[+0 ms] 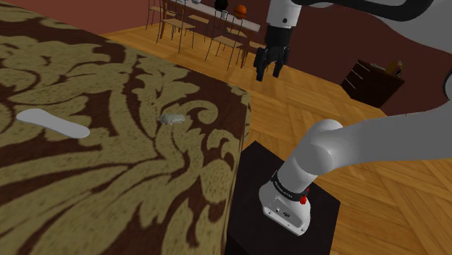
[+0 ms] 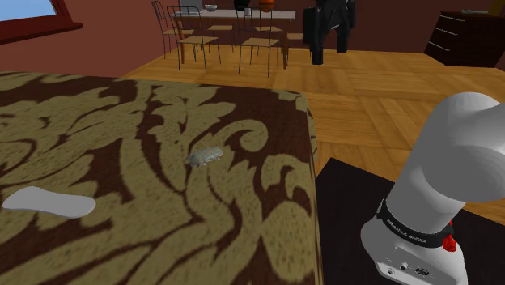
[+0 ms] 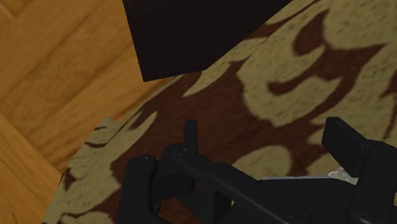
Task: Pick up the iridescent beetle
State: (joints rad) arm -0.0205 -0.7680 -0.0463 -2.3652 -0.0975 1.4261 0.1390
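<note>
Home dining room, parquet floor (image 1: 319,94), dining table (image 1: 245,24) with thin chairs (image 1: 179,27) around it, dark dresser (image 1: 371,83) well apart from the table

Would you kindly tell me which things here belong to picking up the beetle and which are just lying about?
For the job: small grey beetle; gripper, open, above the patterned surface, near its edge.
Lying about: white flat piece; dark dresser.

White lettering on the arm's black band (image 2: 409,227), reading FRANKA EMIKA
</note>
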